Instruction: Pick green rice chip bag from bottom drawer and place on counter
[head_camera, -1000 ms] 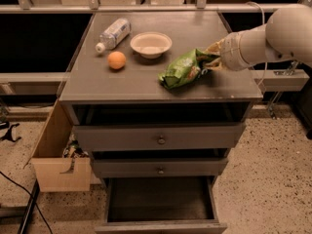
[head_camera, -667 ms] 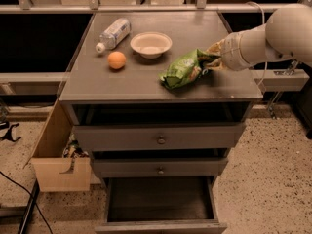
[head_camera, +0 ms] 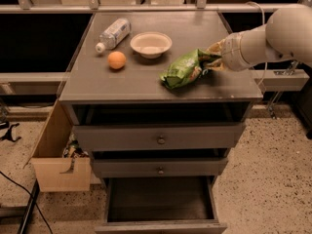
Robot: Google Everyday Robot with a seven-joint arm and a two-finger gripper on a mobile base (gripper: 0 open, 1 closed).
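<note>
The green rice chip bag (head_camera: 185, 69) lies crinkled on the counter (head_camera: 136, 82), right of the middle and near the front edge. My gripper (head_camera: 210, 60) reaches in from the right at the end of the white arm (head_camera: 273, 38) and is opening at the bag's right end, low over the counter. The bottom drawer (head_camera: 161, 204) is pulled out below, and its dark inside shows nothing in it.
A white bowl (head_camera: 151, 44), an orange (head_camera: 116, 60) and a lying water bottle (head_camera: 113, 33) sit on the counter's back left. Two upper grey drawers with knobs (head_camera: 158, 139) are closed. A light wooden box (head_camera: 58, 165) stands open on the floor at the left.
</note>
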